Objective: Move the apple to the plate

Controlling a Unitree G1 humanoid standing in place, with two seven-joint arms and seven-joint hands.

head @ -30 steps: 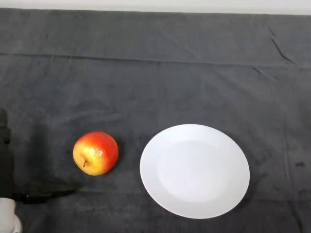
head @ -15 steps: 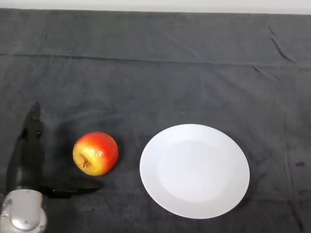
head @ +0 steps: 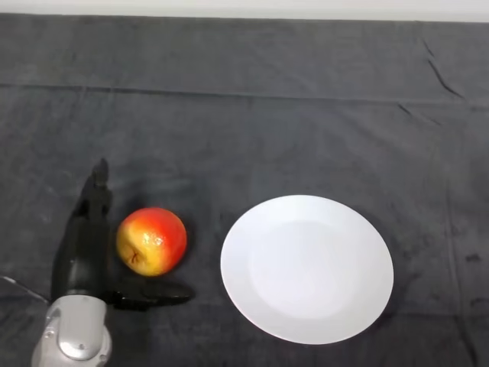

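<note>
A red and yellow apple (head: 151, 240) lies on the dark cloth, left of a white plate (head: 307, 267). The plate holds nothing. My left hand (head: 82, 252) comes in from the lower left and is open. Its fingers (head: 95, 200) stretch straight along the apple's left side. Its thumb (head: 153, 293) reaches out just below the apple. The apple sits in the gap between fingers and thumb; I cannot tell whether they touch it.
The dark cloth (head: 252, 130) covers the whole table, with folds near the far edge. A pale strip runs along the far edge.
My left hand has moved right and forward from the left edge, until its fingers and thumb bracket the apple. The apple has shifted barely, if at all.
</note>
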